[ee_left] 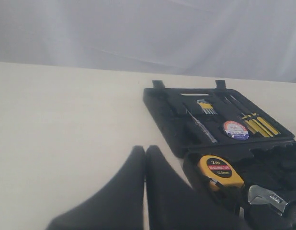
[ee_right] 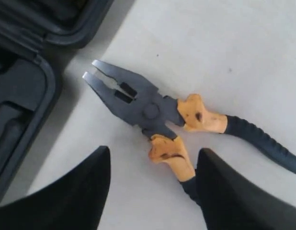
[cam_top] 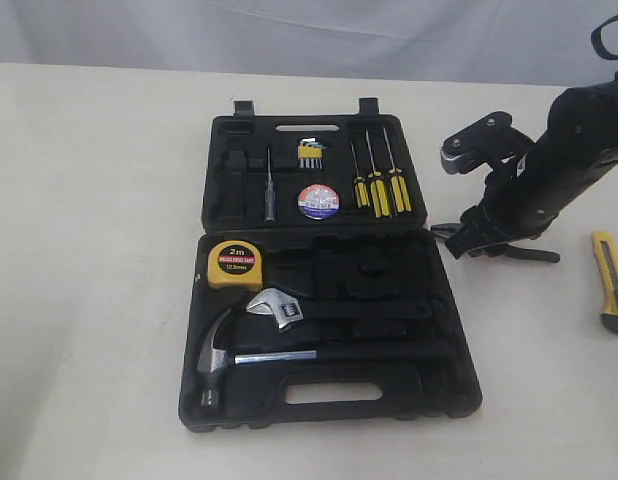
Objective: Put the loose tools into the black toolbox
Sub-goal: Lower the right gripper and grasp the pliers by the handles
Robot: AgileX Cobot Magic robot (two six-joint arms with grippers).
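My right gripper (ee_right: 153, 154) hangs part open over the orange-and-black-handled pliers (ee_right: 148, 108), which lie on the beige tabletop (cam_top: 89, 250) right of the black moulded-plastic toolbox (cam_top: 459, 345) in the exterior view. If I pinch one splayed handle, they could pivot away. My left gripper (ee_left: 144, 158) sits closed.

toolbox (cam_top: 444, 340) black | tape measure (cam_top: 235, 263) yellow, black face | tape roll (cam_top: 318, 201) label white-red-blue | pliers (ee_right: 153, 112) dark grey head, orange-and-black handles | utility knife (cam_top: 611, 282) yellow-and-black | screwdrivers (cam_top: 379, 185) yellow-and-black handles | bench (cam_top: 89, 250) cream
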